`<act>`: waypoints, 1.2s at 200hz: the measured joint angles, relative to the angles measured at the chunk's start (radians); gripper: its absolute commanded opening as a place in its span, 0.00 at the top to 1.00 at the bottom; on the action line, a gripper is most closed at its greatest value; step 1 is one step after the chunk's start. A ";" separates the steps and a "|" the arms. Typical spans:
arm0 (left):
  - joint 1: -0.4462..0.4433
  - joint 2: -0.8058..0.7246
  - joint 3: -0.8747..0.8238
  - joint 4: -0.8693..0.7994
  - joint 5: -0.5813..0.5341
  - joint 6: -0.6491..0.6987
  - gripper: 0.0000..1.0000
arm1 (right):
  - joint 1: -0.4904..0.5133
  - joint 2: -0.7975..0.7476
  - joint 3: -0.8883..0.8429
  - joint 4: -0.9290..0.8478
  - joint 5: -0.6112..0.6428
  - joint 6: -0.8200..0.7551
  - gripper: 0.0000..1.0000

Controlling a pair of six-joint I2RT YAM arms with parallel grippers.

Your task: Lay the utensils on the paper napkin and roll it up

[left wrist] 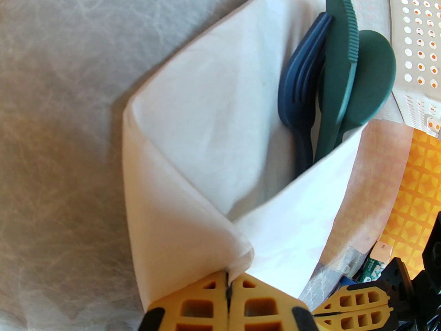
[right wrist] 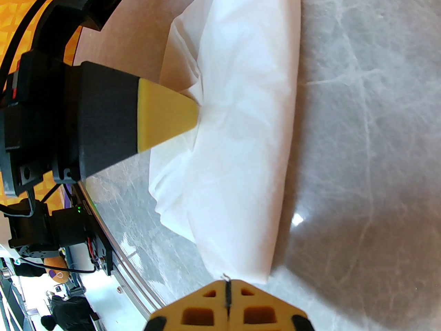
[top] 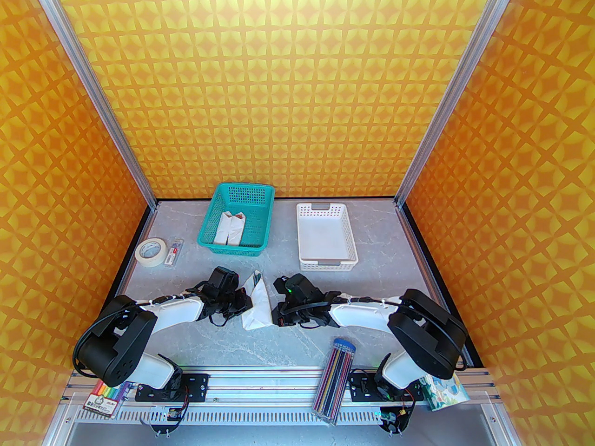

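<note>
Paper napkin [top: 257, 307]: thin white sheet, softly creased, folded into cone-like wrap; lies on grey marbled table [top: 395, 258] between arms.
Utensils [left wrist: 336, 91]: matte teal plastic. Serrated knife [left wrist: 341, 29], round-bowled spoon [left wrist: 373, 78], darker fork [left wrist: 303, 81]. Heads protrude; handles hidden inside wrap.
Left gripper [left wrist: 229, 283]: yellow fingers pinched on napkin fold.
Right gripper [right wrist: 227, 284]: jaws closed at napkin corner; grip on paper unclear.

Orange-and-yellow patterned walls [top: 297, 86] closed in three sides of the frame, with silver aluminium posts [top: 93, 81] slanting down both upper corners. Below them, a grey marbled worktop [top: 395, 267] lay brightly, evenly lit.
</note>
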 measured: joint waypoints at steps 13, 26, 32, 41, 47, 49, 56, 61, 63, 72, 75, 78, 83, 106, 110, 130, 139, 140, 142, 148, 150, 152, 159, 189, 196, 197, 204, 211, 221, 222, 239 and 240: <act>0.000 0.000 0.000 0.000 0.000 0.000 1.00 | 0.000 0.004 -0.004 0.013 -0.009 0.004 1.00; 0.000 0.000 0.000 0.000 0.000 0.000 1.00 | 0.000 0.011 -0.007 0.028 -0.018 0.009 1.00; 0.000 0.000 0.000 0.000 0.000 0.000 1.00 | 0.000 0.016 -0.008 0.035 -0.023 0.011 1.00; 0.000 0.000 0.000 0.000 0.000 0.000 1.00 | 0.000 0.024 -0.008 0.044 -0.026 0.016 1.00; 0.000 0.000 0.000 0.000 0.000 0.000 1.00 | 0.000 0.030 -0.008 0.050 -0.028 0.019 1.00; 0.000 0.000 0.000 0.000 0.000 0.000 1.00 | 0.000 0.031 -0.008 0.052 -0.029 0.019 1.00; 0.000 0.000 0.000 0.000 0.000 0.000 1.00 | 0.000 0.037 -0.008 0.055 -0.032 0.020 1.00; 0.000 0.000 0.000 0.000 0.000 0.000 1.00 | 0.000 0.042 -0.008 0.056 -0.034 0.022 1.00; 0.000 0.000 0.000 0.000 0.000 0.000 1.00 | 0.000 0.043 -0.008 0.057 -0.034 0.022 1.00; 0.000 0.000 0.000 0.000 0.000 0.000 1.00 | 0.000 0.051 -0.008 0.058 -0.037 0.023 1.00; 0.000 0.000 0.000 0.000 0.000 0.000 1.00 | 0.000 0.055 -0.008 0.058 -0.038 0.023 1.00; 0.000 0.000 0.000 0.000 0.000 0.000 1.00 | 0.000 0.056 -0.008 0.059 -0.039 0.023 1.00; 0.000 0.000 0.000 0.000 0.000 0.000 1.00 | 0.000 0.061 -0.008 0.060 -0.040 0.023 1.00; 0.000 0.000 0.000 0.000 -0.001 0.000 1.00 | 0.000 0.076 -0.011 0.065 -0.041 0.026 1.00; 0.000 0.000 0.000 0.000 -0.001 0.000 1.00 | 0.000 0.078 -0.013 0.067 -0.041 0.026 1.00; -0.001 0.000 0.000 0.000 -0.001 0.000 1.00 | 0.000 0.082 -0.014 0.073 -0.040 0.026 1.00; -0.001 0.000 0.000 0.000 -0.001 0.000 1.00 | 0.000 0.083 -0.014 0.073 -0.040 0.026 1.00; -0.002 0.000 0.000 0.000 -0.001 0.000 1.00 | 0.000 0.083 -0.014 0.073 -0.040 0.026 1.00; -0.002 0.000 0.000 0.000 -0.001 0.000 1.00 | 0.000 0.083 -0.014 0.073 -0.040 0.026 1.00; -0.002 0.000 0.000 0.000 -0.002 0.000 1.00 | 0.000 0.084 -0.014 0.073 -0.040 0.026 1.00; -0.002 0.000 0.000 0.000 -0.002 0.000 1.00 | 0.000 0.084 -0.014 0.073 -0.040 0.026 1.00; -0.002 0.000 0.000 0.000 -0.002 0.000 1.00 | 0.000 0.085 -0.014 0.073 -0.040 0.026 1.00; -0.002 -0.001 0.000 0.000 -0.003 0.000 1.00 | 0.000 0.085 -0.014 0.074 -0.040 0.026 1.00; -0.006 -0.004 0.000 -0.002 -0.009 0.001 1.00 | 0.000 0.089 -0.013 0.074 -0.040 0.026 1.00; -0.006 -0.006 0.000 -0.005 -0.012 0.002 1.00 | 0.000 0.090 -0.013 0.074 -0.040 0.026 1.00; -0.006 -0.007 0.000 -0.005 -0.012 0.002 1.00 | 0.000 0.090 -0.013 0.074 -0.040 0.026 1.00; -0.006 -0.011 0.000 -0.011 -0.016 0.004 1.00 | 0.000 0.093 -0.012 0.075 -0.040 0.026 1.00; -0.006 -0.016 0.000 -0.020 -0.020 0.004 1.00 | 0.000 0.095 -0.011 0.077 -0.040 0.026 1.00; -0.006 -0.025 0.000 -0.034 -0.027 0.004 1.00 | 0.000 0.095 -0.010 0.076 -0.040 0.026 1.00; -0.006 -0.027 0.000 -0.036 -0.027 0.005 1.00 | 0.000 0.095 -0.010 0.076 -0.040 0.026 1.00; -0.006 -0.047 0.000 -0.063 -0.039 0.008 1.00 | 0.000 0.096 -0.009 0.076 -0.040 0.026 1.00; -0.006 -0.048 0.000 -0.063 -0.039 0.008 1.00 | 0.000 0.096 -0.009 0.076 -0.040 0.026 1.00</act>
